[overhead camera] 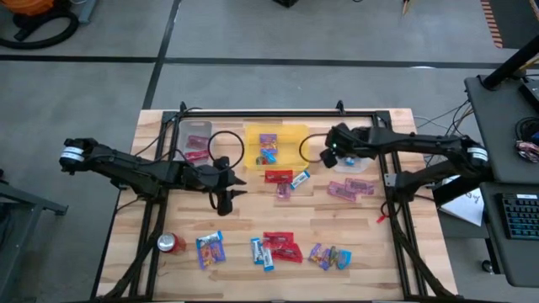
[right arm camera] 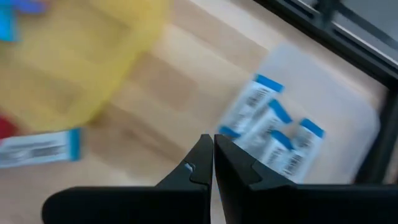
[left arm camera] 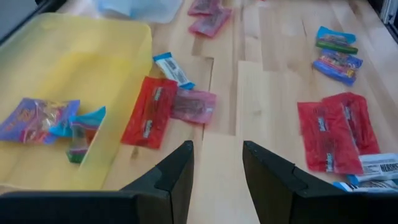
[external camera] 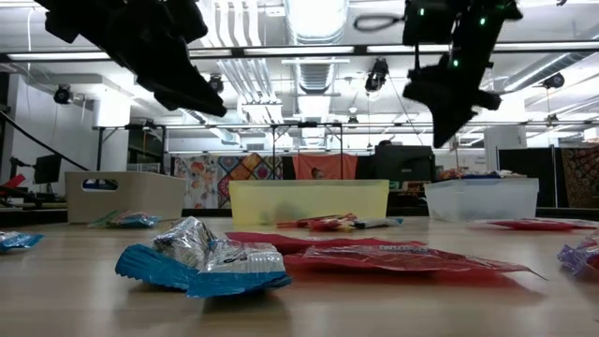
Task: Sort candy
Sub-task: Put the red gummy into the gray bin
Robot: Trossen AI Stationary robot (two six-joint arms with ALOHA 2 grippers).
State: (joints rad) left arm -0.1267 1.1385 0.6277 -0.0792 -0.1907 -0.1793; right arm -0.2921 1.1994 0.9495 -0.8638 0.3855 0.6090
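Left claw (left arm camera: 217,163), half open and empty, should descend squarely over the red packet (left arm camera: 149,112); right claw (right arm camera: 213,155) hovers closed.

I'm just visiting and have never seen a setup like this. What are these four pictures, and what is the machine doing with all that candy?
It is one moment seen by four cameras. One looks straight down on a wooden table, one sits at table height, and one rides on each arm's wrist.

The machine is two dark arms, each ending in a two-finger claw. The left claw is open and empty above the table, left of a red packet. The right claw is shut, holds nothing, and hangs near the clear bin, which has blue-and-white bars in it.

Wrapped candy lies scattered on the table: red packets, purple ones and slim blue-and-white bars. A yellow tray already holds some purple packets. A red soda can stands near the front left corner.
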